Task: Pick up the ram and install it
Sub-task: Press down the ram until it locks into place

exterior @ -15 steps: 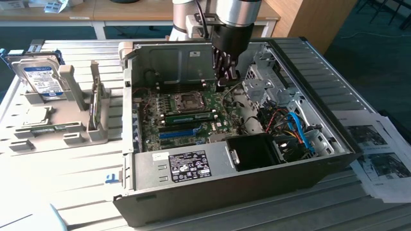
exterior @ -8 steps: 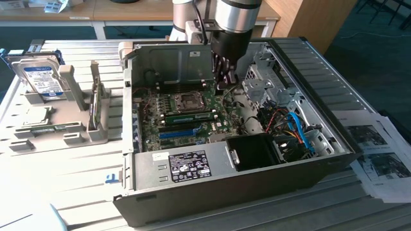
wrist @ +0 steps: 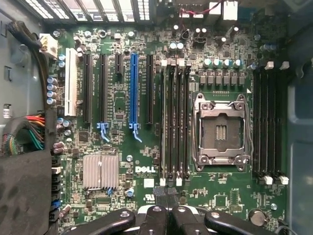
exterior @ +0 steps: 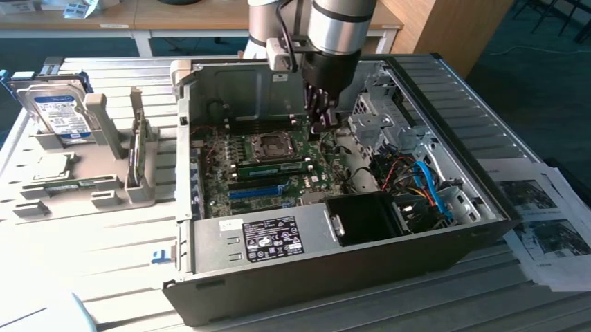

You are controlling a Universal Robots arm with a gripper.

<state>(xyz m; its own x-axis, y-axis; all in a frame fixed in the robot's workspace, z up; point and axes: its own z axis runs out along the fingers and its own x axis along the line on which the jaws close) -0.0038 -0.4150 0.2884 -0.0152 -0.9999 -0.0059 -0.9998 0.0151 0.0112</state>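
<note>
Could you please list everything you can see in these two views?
computer case: one, dark grey, open, middle of the exterior view
motherboard: one, green, inside the case
processor socket: one, silver frame, on the motherboard
ram stick: one, green, standing in a slot beside the socket
expansion slot: one, blue, on the motherboard
heatsink: one, silver, on the motherboard
holder: one, grey, exterior view's left
hard drive: one, silver with blue-white label, upright in the holder
printed sheets: several, white, exterior view's right
gripper: one, black, shut, above the motherboard inside the case
</note>
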